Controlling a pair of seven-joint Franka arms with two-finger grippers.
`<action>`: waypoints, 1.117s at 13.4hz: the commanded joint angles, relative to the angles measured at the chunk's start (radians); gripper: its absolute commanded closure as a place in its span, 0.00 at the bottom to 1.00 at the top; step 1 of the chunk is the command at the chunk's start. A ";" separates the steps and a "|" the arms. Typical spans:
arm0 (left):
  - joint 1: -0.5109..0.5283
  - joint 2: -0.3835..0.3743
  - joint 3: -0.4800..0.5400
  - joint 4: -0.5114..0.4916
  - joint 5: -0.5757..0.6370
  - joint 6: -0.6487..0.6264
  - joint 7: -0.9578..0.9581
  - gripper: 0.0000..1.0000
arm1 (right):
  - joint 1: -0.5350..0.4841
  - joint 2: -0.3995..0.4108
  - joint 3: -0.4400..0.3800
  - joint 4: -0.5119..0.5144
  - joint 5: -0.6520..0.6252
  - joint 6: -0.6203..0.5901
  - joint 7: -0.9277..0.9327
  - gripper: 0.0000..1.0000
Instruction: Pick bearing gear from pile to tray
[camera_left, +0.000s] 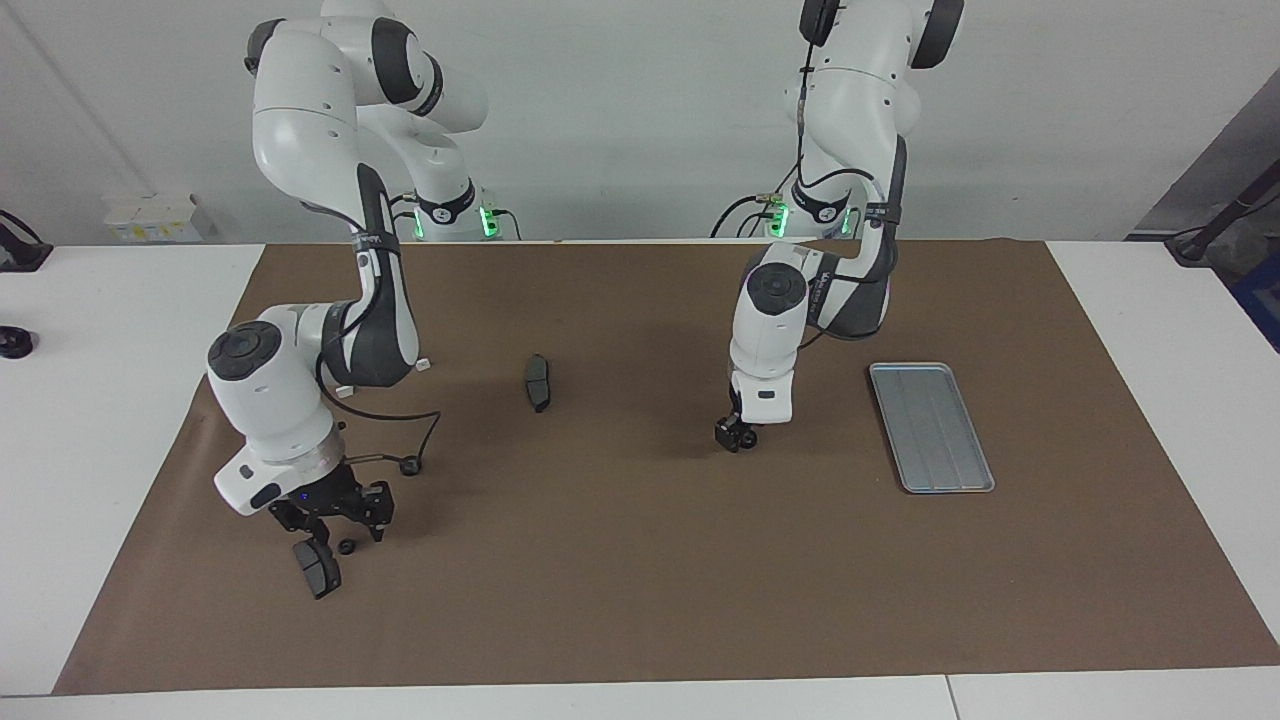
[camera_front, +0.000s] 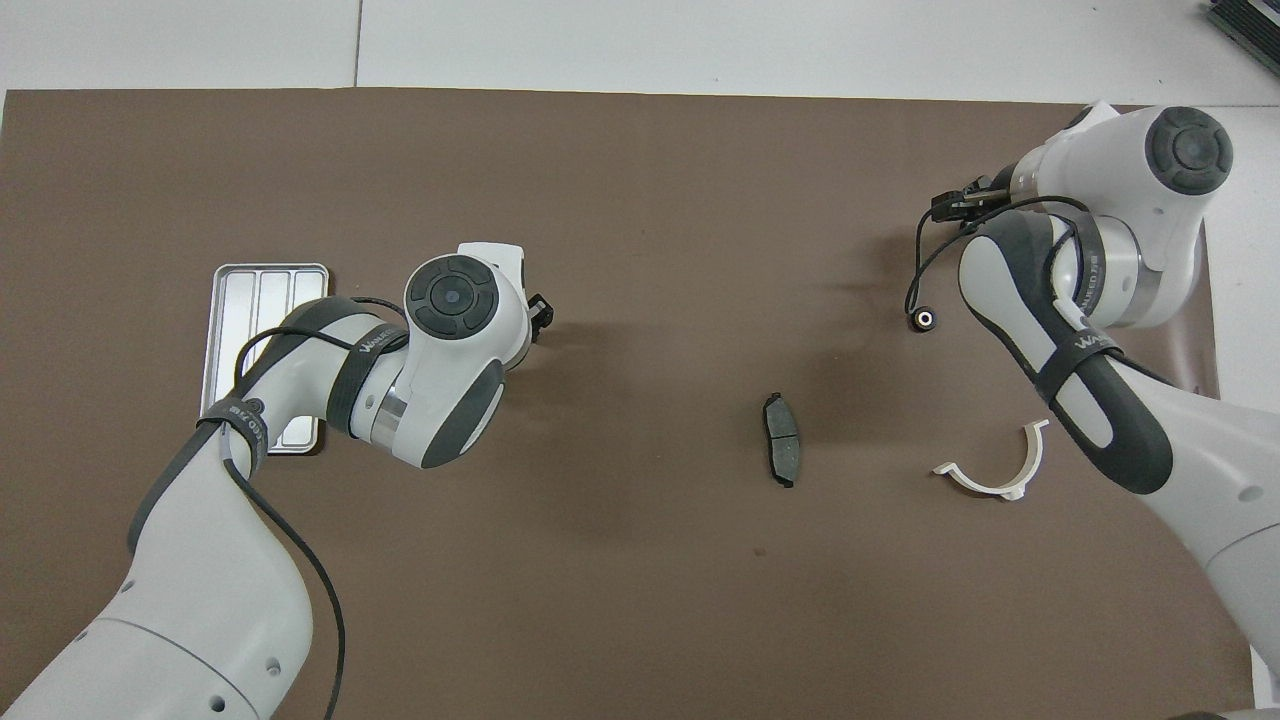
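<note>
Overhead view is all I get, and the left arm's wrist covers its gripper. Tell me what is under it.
Observer: The left gripper is down at the mat, right at a small black ring. I cannot tell whether it grips it.
Operator: Now report what the right arm's wrist hides.
Observer: The right gripper hangs just over a dark brake pad and a second ring, which lie side by side toward the right arm's end of the table.
</note>
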 joint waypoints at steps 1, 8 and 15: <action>-0.015 -0.026 0.014 -0.039 0.019 0.015 -0.017 0.43 | -0.016 -0.036 0.014 -0.086 0.021 0.070 0.014 0.26; -0.004 -0.026 0.014 -0.033 0.018 0.015 -0.005 1.00 | -0.042 -0.036 0.011 -0.121 0.011 0.097 0.007 0.36; 0.172 -0.229 0.013 -0.031 -0.051 -0.167 0.298 1.00 | -0.043 -0.041 0.011 -0.148 0.011 0.127 0.014 0.46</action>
